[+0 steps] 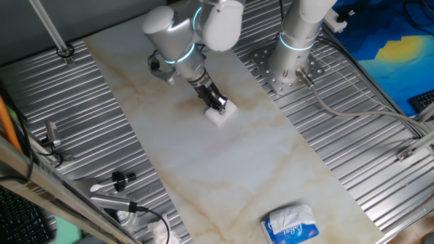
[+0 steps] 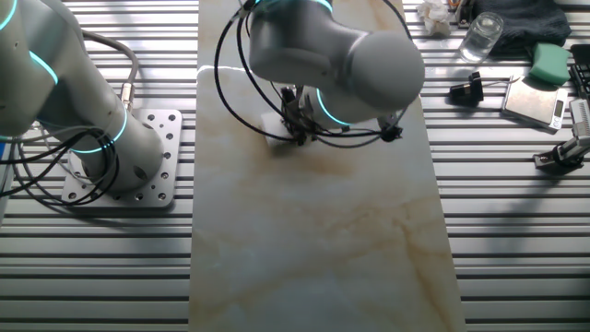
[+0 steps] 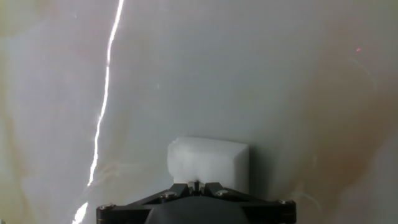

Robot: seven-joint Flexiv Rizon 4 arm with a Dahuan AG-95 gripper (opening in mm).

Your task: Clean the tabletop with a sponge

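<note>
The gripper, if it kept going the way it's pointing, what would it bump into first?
The gripper points down, closed on the sponge, which seems already pressed against the tabletop. So the slab comes first.

- Light is even and fairly bright in both fixed views; my arm (image 2: 332,55) throws only a soft shadow onto the tabletop (image 2: 313,240).
- The ribbed metal surface (image 1: 366,156) gives off fine bright glints along its ridges.
- In my hand view a thin white streak of glare (image 3: 106,93) runs down the slab.
- There the sponge (image 3: 208,163) looks soft-edged and my fingers (image 3: 196,205) sit dark at the bottom.
</note>
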